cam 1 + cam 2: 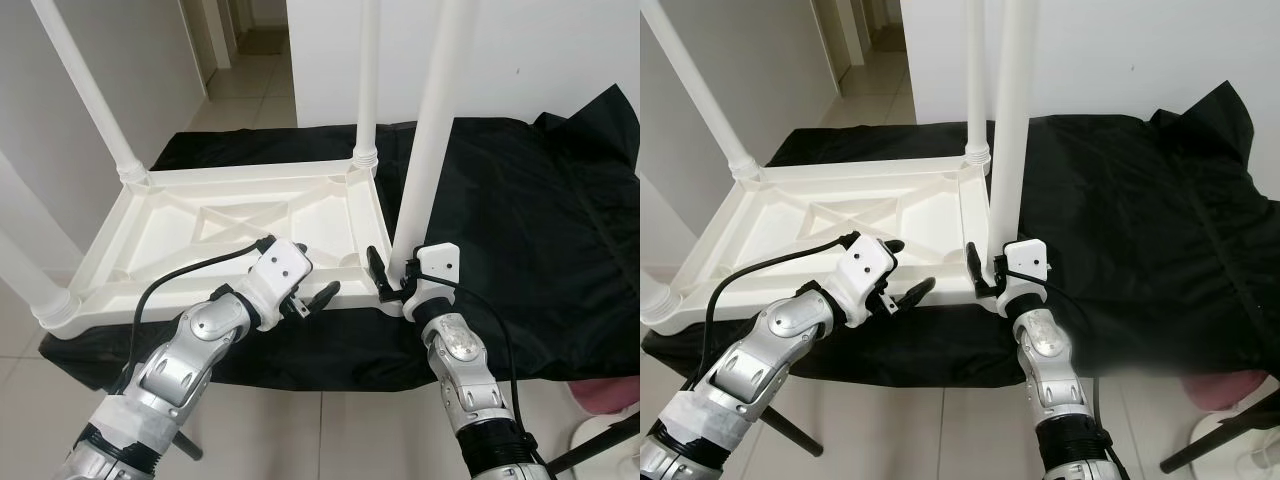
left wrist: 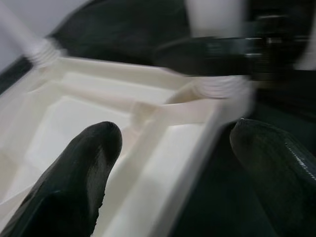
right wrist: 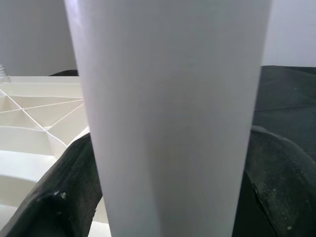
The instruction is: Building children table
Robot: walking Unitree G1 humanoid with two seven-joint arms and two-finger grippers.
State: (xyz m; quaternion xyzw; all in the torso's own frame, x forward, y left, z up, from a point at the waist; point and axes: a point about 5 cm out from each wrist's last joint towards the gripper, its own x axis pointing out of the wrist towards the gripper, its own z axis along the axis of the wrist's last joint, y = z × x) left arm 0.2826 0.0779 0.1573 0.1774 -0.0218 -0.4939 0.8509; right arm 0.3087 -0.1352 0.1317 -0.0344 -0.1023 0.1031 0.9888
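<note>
Upturned white plastic children's tabletop (image 1: pixel 230 225) lies on the black-draped bench (image 1: pixel 520 200). Right hand (image 1: pixel 393 280) clamped low on the near-right white tubular leg (image 1: pixel 430 130) at its corner socket. Left hand (image 1: pixel 300 300), fingers apart, straddles the near rim. Keep leg plumb while twisting it home; brace the rim.

No readable text, label, brand, number or sign noted in any view. White plastic tabletop (image 1: pixel 240 225) checked: plain moulded ribs, no marking legible. White legs (image 1: pixel 430 120): unmarked. Black cloth (image 1: pixel 540 220): no print seen. Wrist housings of both arms: no lettering resolved.
</note>
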